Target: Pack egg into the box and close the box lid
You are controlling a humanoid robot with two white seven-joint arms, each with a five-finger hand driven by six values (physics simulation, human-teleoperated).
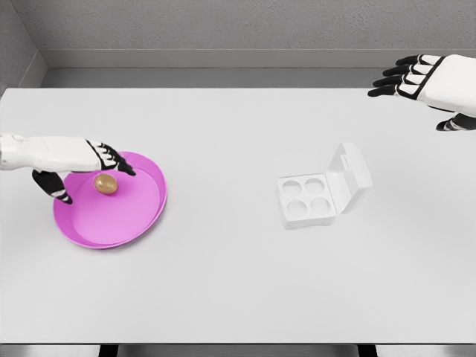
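A brown egg [105,184] lies on a pink plate [141,212] at the left of the white table. My left hand [89,172] hovers over the plate's left side with fingers spread, its fingertips just beside the egg and holding nothing. A white egg box [314,199] with several round cups sits right of centre, its lid [352,177] standing open at the back right. My right hand [416,85] hangs open above the table's far right corner, well away from the box.
The white table [238,282] reaches to a grey wall at the back. Its front edge runs along the bottom of the view. Bare surface lies between plate and box.
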